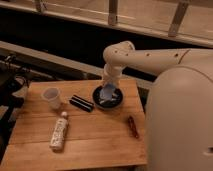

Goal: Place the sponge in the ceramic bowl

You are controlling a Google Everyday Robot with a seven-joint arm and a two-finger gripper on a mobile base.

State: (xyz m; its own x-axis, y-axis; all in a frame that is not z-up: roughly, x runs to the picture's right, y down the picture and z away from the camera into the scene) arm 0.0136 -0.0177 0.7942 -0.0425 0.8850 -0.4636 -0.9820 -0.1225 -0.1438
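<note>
The light-blue sponge [108, 93] hangs at the tip of my gripper [109, 89], which is shut on it. It sits directly over the middle of the dark ceramic bowl [120, 101], well above its rim. The bowl rests on the far middle of the wooden table [95, 145]. My white arm comes in from the right and bends down towards the bowl, hiding its far edge.
A white cup [51, 96] stands at the table's far left. A flat black bar [81, 103] lies just left of the bowl. A white bottle [59, 131] lies on its side at the front left, and a small reddish item [132, 126] lies at the right.
</note>
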